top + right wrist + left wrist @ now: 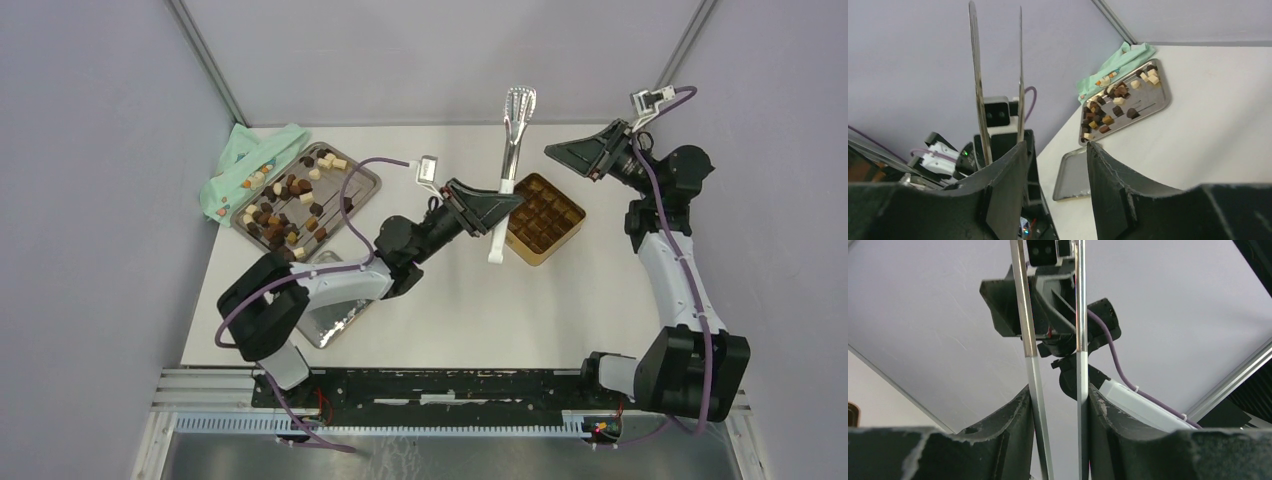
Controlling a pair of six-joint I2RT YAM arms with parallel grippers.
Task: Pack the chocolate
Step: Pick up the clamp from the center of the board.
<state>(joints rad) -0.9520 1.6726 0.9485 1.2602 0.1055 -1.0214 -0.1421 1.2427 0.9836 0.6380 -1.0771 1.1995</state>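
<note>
The chocolate is small dark, light brown and cream pieces scattered on a metal tray at the back left; the right wrist view shows the chocolate too. A gold square tin stands in the middle with a dark brown grid inside. My left gripper is beside the tin and shut on metal tongs, whose two arms press against both fingers. My right gripper hangs raised behind the tin, open and empty, with the tongs to its left.
A mint-green bag lies at the tray's far left corner. A second metal tray with nothing on it sits near the front left, partly under my left arm. Grey walls close in the table on three sides.
</note>
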